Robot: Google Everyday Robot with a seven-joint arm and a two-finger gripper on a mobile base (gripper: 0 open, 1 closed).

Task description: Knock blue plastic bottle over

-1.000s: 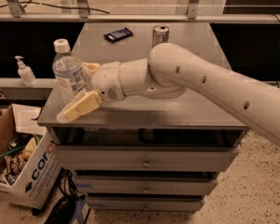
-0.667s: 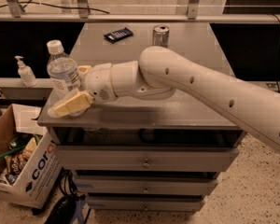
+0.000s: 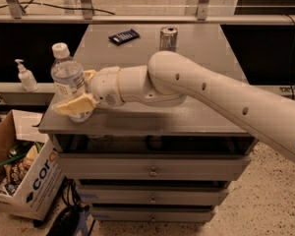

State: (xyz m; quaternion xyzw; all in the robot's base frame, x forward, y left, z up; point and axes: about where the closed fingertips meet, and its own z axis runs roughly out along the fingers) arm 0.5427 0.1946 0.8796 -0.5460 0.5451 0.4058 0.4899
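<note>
The blue plastic bottle (image 3: 66, 77) stands upright at the front left corner of the grey cabinet top (image 3: 196, 117), white cap up. My gripper (image 3: 82, 90) is at the end of the white arm reaching in from the right. It is closing, with the bottle's lower half between its yellowish fingers. One finger (image 3: 73, 105) crosses in front of the bottle's base. The other shows behind the bottle's right side.
A silver can (image 3: 168, 37) and a black flat device (image 3: 124, 36) sit at the back of the cabinet top. A small white pump bottle (image 3: 26, 76) stands on a ledge to the left. A cardboard box (image 3: 32, 183) sits on the floor below left.
My gripper and the bottle have shifted a little left, toward the cabinet's front left corner. The bottle is still upright.
</note>
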